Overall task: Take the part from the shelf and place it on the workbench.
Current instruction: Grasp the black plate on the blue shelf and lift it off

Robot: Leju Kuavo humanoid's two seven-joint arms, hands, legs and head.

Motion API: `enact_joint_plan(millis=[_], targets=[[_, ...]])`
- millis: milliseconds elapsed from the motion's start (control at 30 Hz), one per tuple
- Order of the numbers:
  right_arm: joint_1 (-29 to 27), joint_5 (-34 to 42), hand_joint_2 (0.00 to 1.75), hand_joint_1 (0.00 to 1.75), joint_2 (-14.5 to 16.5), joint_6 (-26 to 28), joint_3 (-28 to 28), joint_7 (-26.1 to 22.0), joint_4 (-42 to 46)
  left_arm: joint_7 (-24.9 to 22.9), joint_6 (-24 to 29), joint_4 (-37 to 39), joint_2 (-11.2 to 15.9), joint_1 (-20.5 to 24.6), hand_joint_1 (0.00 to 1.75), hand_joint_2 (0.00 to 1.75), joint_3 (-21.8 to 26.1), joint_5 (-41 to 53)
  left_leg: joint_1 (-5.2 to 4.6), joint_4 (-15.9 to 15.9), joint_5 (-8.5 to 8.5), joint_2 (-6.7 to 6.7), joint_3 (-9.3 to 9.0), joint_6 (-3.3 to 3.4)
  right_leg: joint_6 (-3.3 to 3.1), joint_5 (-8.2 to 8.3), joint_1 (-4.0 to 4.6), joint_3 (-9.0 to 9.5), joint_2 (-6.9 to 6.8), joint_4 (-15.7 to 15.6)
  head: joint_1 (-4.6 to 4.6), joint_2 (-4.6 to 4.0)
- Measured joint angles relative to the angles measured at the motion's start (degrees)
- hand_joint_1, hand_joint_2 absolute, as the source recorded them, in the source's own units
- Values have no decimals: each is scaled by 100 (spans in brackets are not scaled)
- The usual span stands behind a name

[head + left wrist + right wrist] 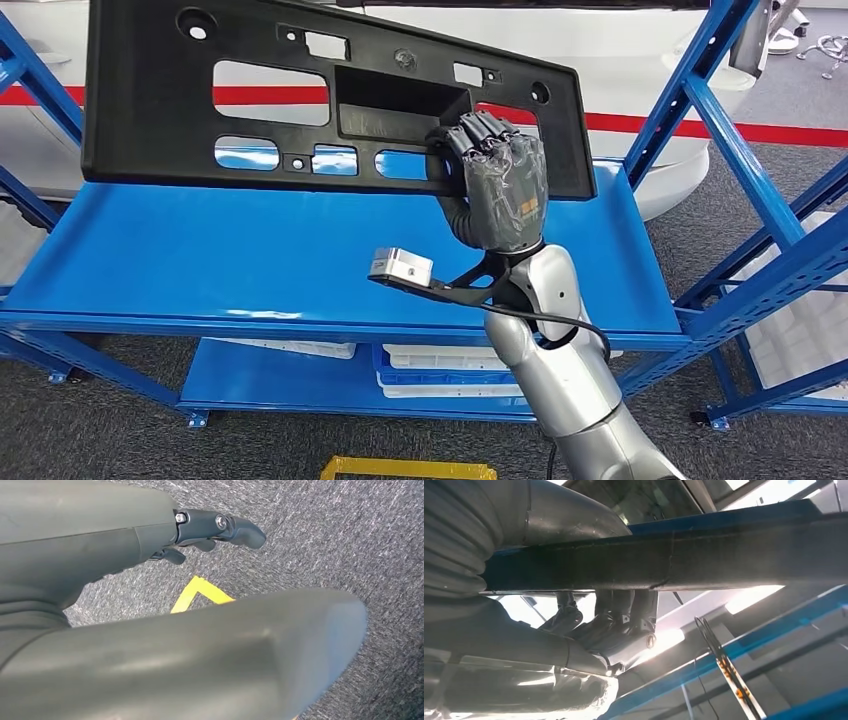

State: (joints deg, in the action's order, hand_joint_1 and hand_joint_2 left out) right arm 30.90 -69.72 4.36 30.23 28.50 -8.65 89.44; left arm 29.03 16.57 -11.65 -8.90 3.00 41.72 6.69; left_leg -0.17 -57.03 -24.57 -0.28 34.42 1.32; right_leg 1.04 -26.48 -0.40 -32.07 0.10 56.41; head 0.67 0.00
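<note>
Above shelf (250,260), part (140,90) in right hand (500,185)

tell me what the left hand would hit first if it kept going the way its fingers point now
Most likely the grey carpet floor. The left hand hangs holding nothing, its dark fingertips aimed out over the carpet near a yellow floor marking. Nothing else shows in that line, though depth is hard to judge.

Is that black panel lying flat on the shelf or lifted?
Lifted, tilted: the panel stands on edge above the shelf, gripped by the right hand.
</note>
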Motion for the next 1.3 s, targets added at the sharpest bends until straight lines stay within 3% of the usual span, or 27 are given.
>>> enact_joint_plan(millis=[100,433,567,867,1033,1167,1233,1300], targets=[[-22,24,175,175,-42,15,23,-14,137,-15,-9,0,-3,1,0,175,53,0,0,0,0,1,-1,0,0,0,0,1,0,0,0,0],[-123,380,175,175,-290,179,44,-39,643,-561,-218,0,-37,8,0,175,171,-51,-1,0,-1,1,0,1,0,0,0,1,0,0,-1,0],[-216,854,175,175,-422,241,46,-116,825,-942,-105,0,-37,12,0,175,192,85,-2,0,-2,1,0,2,0,0,0,0,0,-1,0,0],[-335,2351,175,175,-540,-491,50,-338,911,-1116,-384,0,-37,33,0,175,265,-55,-19,-6,-9,-1,0,7,4,1,-33,5,0,-6,1,0],[-370,2508,175,175,-540,-583,47,-373,911,-1137,-396,0,-37,45,0,175,291,-55,-45,-20,-36,-2,0,51,44,-12,-82,12,0,-7,1,0],[-371,2521,175,175,-540,-588,43,-377,913,-1139,-396,0,-36,55,0,175,302,-55,-49,20,-38,-1,-34,128,116,-36,-111,22,-2,-8,1,0],[-368,2527,175,175,-543,-591,33,-379,916,-1139,-397,0,-39,65,0,175,318,-57,-11,81,-16,11,-89,189,98,-205,-90,-118,-4,302,-10,0],[-381,2530,175,175,-551,-591,25,-382,919,-1139,-401,0,-42,75,0,175,336,-58,4,92,-9,16,-114,225,27,-536,-85,-496,-4,1053,-29,0]])
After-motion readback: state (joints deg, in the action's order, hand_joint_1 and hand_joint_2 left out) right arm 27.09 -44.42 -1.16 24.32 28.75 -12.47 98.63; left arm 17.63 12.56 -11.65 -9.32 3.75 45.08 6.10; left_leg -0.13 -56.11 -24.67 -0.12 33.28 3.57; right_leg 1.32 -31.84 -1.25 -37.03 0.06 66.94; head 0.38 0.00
